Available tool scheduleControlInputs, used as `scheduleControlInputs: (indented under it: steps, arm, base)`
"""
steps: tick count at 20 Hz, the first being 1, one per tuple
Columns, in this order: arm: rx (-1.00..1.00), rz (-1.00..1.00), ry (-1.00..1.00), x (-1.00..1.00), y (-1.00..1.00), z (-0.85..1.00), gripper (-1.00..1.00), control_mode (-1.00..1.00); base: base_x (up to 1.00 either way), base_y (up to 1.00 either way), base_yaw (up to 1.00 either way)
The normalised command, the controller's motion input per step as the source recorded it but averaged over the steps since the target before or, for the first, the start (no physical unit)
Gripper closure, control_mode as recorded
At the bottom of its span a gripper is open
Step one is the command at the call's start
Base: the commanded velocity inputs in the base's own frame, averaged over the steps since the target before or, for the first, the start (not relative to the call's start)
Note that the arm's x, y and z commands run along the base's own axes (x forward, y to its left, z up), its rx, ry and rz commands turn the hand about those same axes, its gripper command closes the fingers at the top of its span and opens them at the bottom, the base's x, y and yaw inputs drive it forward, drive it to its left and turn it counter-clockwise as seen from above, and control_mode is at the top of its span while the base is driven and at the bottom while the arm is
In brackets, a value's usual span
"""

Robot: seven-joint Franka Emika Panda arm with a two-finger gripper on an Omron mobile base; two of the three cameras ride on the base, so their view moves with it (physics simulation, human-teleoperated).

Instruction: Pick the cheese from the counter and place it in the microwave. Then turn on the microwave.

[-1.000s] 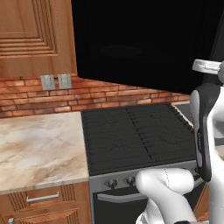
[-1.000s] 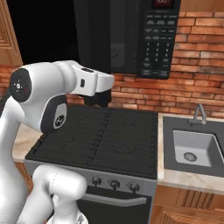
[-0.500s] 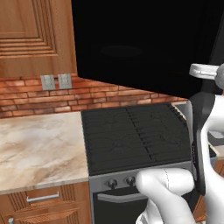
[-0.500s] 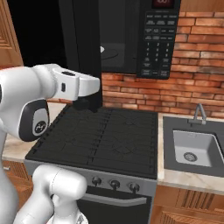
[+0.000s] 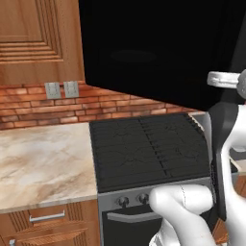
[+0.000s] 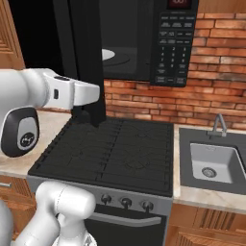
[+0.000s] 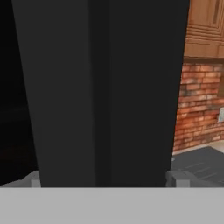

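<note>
The microwave (image 6: 144, 43) is hanging above the black stovetop (image 6: 115, 149) with its door (image 6: 84, 53) swung open toward the near side. The gripper (image 7: 105, 181) is sitting at the door's edge, its jaws standing wide apart on either side of the door panel. The beige counter (image 5: 43, 158) is lying left of the stovetop, and the cheese cannot be made out.
</note>
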Motion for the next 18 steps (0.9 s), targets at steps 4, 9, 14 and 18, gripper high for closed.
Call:
scheduleControlInputs:
  steps: [4, 9, 14, 18]
  arm:
    - [0.0, 0.0, 0.08, -0.81, 0.07, 0.33, -1.0, -1.0]
    - [0.0, 0.01, 0.06, -0.77, 0.09, 0.24, -1.0, -1.0]
    - [0.02, 0.0, 0.0, -0.99, -0.04, 0.26, -1.0, -1.0]
    - [0.04, 0.0, 0.0, -0.96, -0.11, 0.31, -1.0, -1.0]
  base:
    - [0.0, 0.0, 0.0]
    - [0.0, 0.0, 0.0]
    - [0.0, 0.0, 0.0]
    - [0.0, 0.0, 0.0]
